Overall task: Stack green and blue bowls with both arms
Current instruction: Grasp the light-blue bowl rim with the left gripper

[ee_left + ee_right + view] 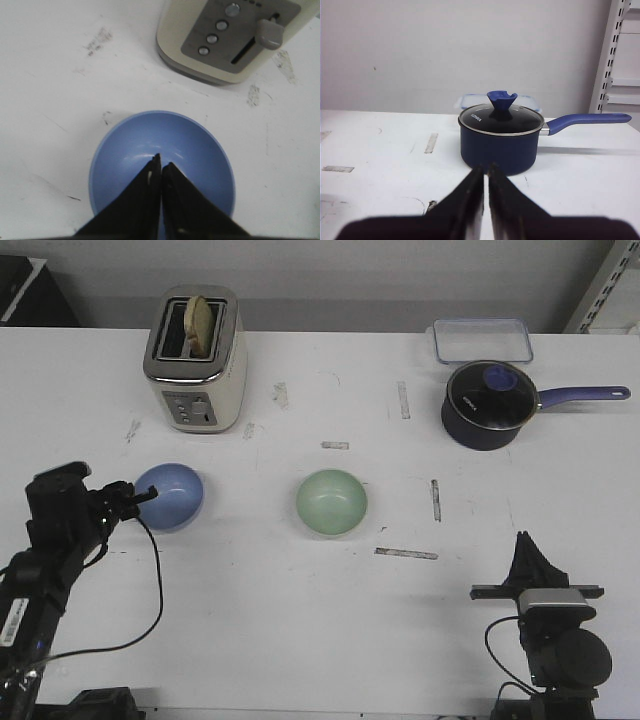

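On a white, scuffed table (300,620), the left arm (50,540) reaches in from the near left edge, its left gripper (140,497) poised near the left rim of the blue bowl (170,496); the wrist camera shows the two black fingers (145,200) pressed nearly together, only a sliver of a gap between them, their tips over the bowl's hollow and clasping nothing. The tips do not touch the bowl. Behind the blue bowl, toward the far edge, stands a cream toaster (195,360) with a slice of bread (199,324) up in one slot. The green bowl (331,502) sits upright near the middle of the table, well apart from the blue bowl and from both arms. Grey tape marks (405,553) dot the surface around it. At far right, a dark navy saucepan (490,405) with a glass lid and long handle rests in front of a clear plastic container (482,340). The right arm (555,640) waits at the near right edge, its right gripper (527,550) pointing toward the saucepan, fingers (465,200) drawn together with a thin slit between them and holding nothing.
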Tool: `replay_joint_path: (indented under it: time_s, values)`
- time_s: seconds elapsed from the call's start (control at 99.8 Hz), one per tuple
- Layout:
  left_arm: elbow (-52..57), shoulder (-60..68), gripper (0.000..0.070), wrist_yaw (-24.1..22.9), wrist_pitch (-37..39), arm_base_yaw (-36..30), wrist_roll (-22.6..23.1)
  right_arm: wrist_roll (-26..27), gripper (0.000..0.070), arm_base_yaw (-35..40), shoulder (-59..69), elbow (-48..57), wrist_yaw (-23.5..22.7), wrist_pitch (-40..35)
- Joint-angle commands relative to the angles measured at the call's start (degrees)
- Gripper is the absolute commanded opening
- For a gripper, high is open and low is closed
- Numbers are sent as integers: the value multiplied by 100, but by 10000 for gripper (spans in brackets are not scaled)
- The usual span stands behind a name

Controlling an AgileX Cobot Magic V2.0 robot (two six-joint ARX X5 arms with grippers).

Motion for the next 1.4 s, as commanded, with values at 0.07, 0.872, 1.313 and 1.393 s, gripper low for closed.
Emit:
replay_joint_path:
  time_s: [0.07,0.872,1.313,1.393]
  values:
    - [481,654,2,1314,-409,365,44,-48,5,0,-13,4,2,61]
    - [1172,2461,508,1099,-1209,1025,763,-48,5,0,-13,4,2,61]
    - [1172,3075,150,804,-1180,741,789,-48,5,0,-13,4,2,61]
    - [1172,3075,119,804,-1180,741,789,-48,5,0,-13,4,2,61]
